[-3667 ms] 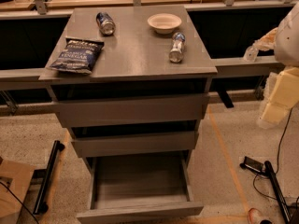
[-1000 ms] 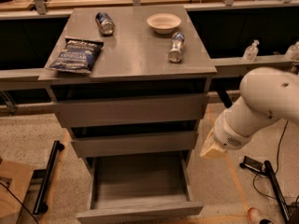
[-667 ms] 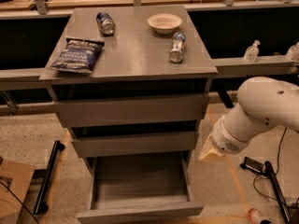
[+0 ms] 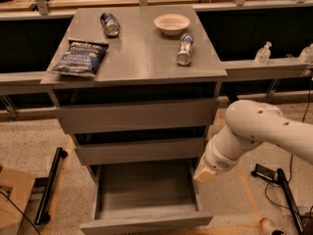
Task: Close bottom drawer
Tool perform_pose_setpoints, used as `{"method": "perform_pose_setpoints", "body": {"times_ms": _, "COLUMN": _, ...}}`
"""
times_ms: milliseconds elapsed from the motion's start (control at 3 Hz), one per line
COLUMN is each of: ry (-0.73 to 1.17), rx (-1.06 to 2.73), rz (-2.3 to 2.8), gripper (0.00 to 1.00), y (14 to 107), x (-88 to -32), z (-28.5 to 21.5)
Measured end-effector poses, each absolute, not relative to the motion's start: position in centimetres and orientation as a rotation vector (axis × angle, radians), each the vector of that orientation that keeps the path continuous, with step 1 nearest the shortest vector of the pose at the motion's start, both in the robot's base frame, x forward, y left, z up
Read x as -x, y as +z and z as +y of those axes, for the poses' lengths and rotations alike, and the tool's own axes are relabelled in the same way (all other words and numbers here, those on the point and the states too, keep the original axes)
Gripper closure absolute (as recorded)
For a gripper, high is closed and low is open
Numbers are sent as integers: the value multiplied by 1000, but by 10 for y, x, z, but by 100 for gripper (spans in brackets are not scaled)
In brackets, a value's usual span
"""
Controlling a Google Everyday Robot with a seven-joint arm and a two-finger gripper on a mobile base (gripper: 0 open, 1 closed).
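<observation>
You have the grey cabinet (image 4: 139,115) filling the middle of the view, and its bottom drawer (image 4: 145,223) stands pulled well out toward you — plank floor showing, slim front panel at the lower edge. The white arm (image 4: 266,126) reaches in from the right, and its gripper (image 4: 205,172) hangs just beside the drawer's right wall — whether it is spread or pressed together, you cannot tell. On top lie a chip bag (image 4: 80,58), a bowl (image 4: 171,23), a bottle (image 4: 185,49) and a can (image 4: 110,24).

A chip bag (image 4: 80,58), can (image 4: 110,24), bowl (image 4: 171,23) and bottle (image 4: 185,49) lie on the cabinet top (image 4: 142,58).
</observation>
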State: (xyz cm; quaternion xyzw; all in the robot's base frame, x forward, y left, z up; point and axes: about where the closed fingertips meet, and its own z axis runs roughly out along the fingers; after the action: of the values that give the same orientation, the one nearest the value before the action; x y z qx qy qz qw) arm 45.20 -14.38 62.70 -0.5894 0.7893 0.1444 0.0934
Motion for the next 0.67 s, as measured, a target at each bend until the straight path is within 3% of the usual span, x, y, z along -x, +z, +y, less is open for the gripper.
{"method": "perform_pose_setpoints", "body": {"times_ms": 667, "ry": 759, "rx": 1710, "rz": 2472, "gripper": 100, "y": 472, "x": -416, "z": -116}}
